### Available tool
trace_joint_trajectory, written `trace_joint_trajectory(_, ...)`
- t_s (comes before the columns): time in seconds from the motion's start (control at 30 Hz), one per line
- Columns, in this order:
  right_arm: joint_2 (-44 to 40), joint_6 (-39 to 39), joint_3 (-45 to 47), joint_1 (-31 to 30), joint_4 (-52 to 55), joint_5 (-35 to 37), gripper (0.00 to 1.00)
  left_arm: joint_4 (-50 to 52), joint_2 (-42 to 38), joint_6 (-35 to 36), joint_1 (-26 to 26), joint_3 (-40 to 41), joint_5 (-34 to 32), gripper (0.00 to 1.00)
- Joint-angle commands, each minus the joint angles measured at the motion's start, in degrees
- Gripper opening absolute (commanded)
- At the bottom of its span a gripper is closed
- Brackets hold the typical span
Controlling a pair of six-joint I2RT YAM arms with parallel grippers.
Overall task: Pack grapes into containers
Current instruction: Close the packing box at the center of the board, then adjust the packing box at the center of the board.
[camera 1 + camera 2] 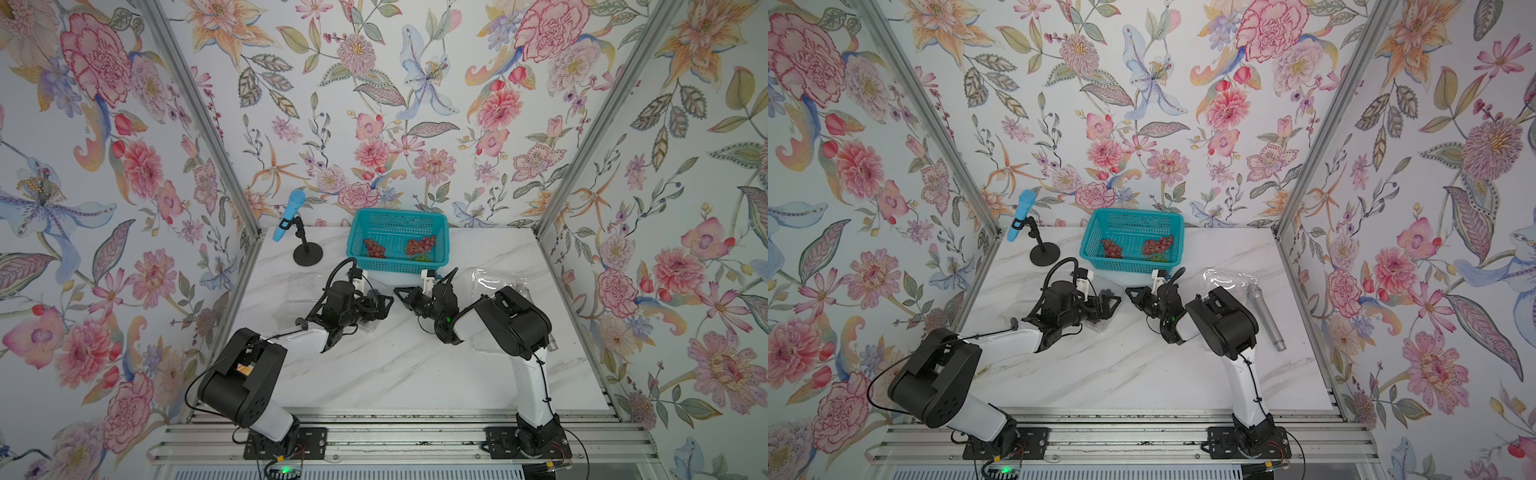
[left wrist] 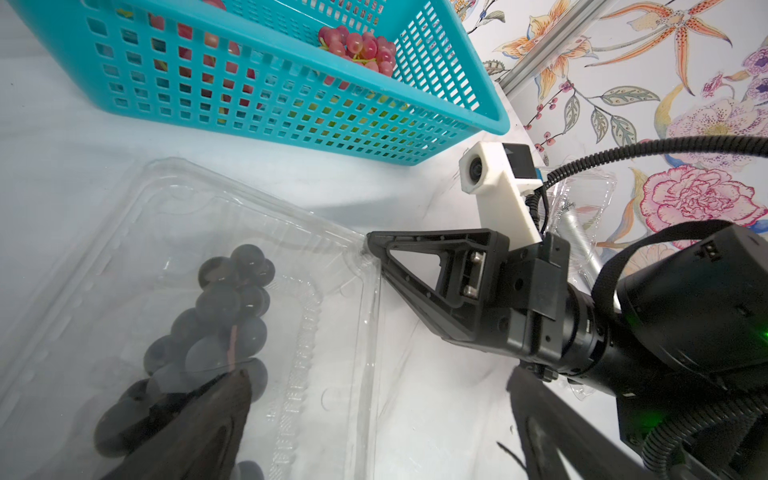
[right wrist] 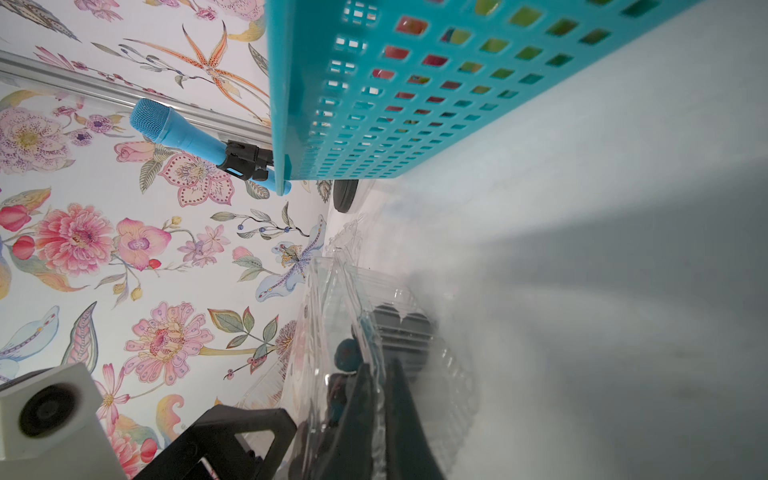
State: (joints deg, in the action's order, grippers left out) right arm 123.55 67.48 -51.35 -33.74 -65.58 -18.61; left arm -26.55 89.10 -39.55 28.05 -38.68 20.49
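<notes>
A glossy purple-black bunch of grapes [image 2: 224,316] lies in a clear clamshell container [image 2: 124,232] on the bench [image 1: 395,365], just nearer than the teal basket [image 2: 291,124], the right gripper [image 2: 370,245] pinching its corner with closed jaws, the left gripper [image 2: 380,374] with jaws spread wide.

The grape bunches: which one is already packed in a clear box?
The dark purple-black bunch: it lies in the clear container, while the red bunches sit in the teal basket.
</notes>
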Motion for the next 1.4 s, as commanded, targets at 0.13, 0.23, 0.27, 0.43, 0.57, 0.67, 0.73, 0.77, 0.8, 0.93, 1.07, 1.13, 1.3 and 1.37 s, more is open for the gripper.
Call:
trace_joint_trajectory(0.13, -5.2, -5.02, 2.22, 1.12, 8.65, 0.17, 0.15, 6.94, -1.5, 5.39, 0.23, -3.74, -2.75, 1.0)
trace_joint_trajectory(0.23, -8.35, -7.95, 2.4, 1.56, 12.92, 0.93, 0.21, 8.72, -0.64, 6.91, 0.2, -6.04, -2.78, 1.0)
trace_joint_trajectory(0.27, -9.18, -8.74, 2.4, 1.7, 14.27, 0.98, 0.23, 8.99, -0.43, 7.24, 0.2, -6.59, -2.75, 1.0)
trace_joint_trajectory(0.43, -13.48, -12.65, 2.82, 3.09, 20.91, 1.5, 0.4, 11.03, -0.06, 9.29, 0.23, -9.39, -3.34, 1.0)
trace_joint_trajectory(0.57, -16.81, -17.56, 2.21, 4.11, 27.78, 1.35, 0.53, 12.79, -1.34, 10.77, 0.05, -10.95, -4.7, 1.0)
trace_joint_trajectory(0.67, -18.96, -21.9, 1.02, 4.21, 34.43, 1.64, 0.62, 15.22, -2.65, 11.22, -0.44, -12.43, -6.02, 1.0)
trace_joint_trajectory(0.73, -19.72, -24.89, 0.26, 3.9, 37.16, 1.11, 0.7, 17.03, -3.78, 11.15, -1.03, -12.91, -7.24, 1.0)
trace_joint_trajectory(0.77, -19.87, -26.23, -0.32, 3.73, 38.53, 0.88, 0.74, 17.71, -4.35, 10.97, -1.48, -12.87, -7.75, 1.0)
trace_joint_trajectory(0.8, -19.97, -27.81, -0.93, 3.39, 39.93, 0.64, 0.77, 18.46, -4.9, 10.6, -1.93, -12.68, -8.24, 1.0)
trace_joint_trajectory(0.93, -20.06, -33.41, -2.9, 1.17, 44.11, -1.84, 0.88, 19.03, -7.41, 9.0, -4.47, -10.3, -8.31, 1.0)
trace_joint_trajectory(1.07, -19.8, -33.67, -3.34, -1.27, 43.24, -5.71, 0.95, 20.73, -8.15, 8.79, -6.96, -9.4, -8.74, 1.0)
trace_joint_trajectory(1.13, -18.78, -33.0, -4.22, -2.98, 42.87, -8.03, 0.97, 21.05, -8.56, 8.45, -7.77, -9.15, -8.57, 1.0)
trace_joint_trajectory(1.3, -14.48, -28.6, -6.23, -7.38, 38.15, -9.55, 0.97, 20.16, -10.71, 7.51, -8.79, -7.6, -8.67, 1.0)
trace_joint_trajectory(1.37, -12.27, -26.06, -7.63, -7.98, 35.57, -10.08, 0.97, 19.91, -11.46, 7.09, -9.39, -6.72, -8.35, 1.0)
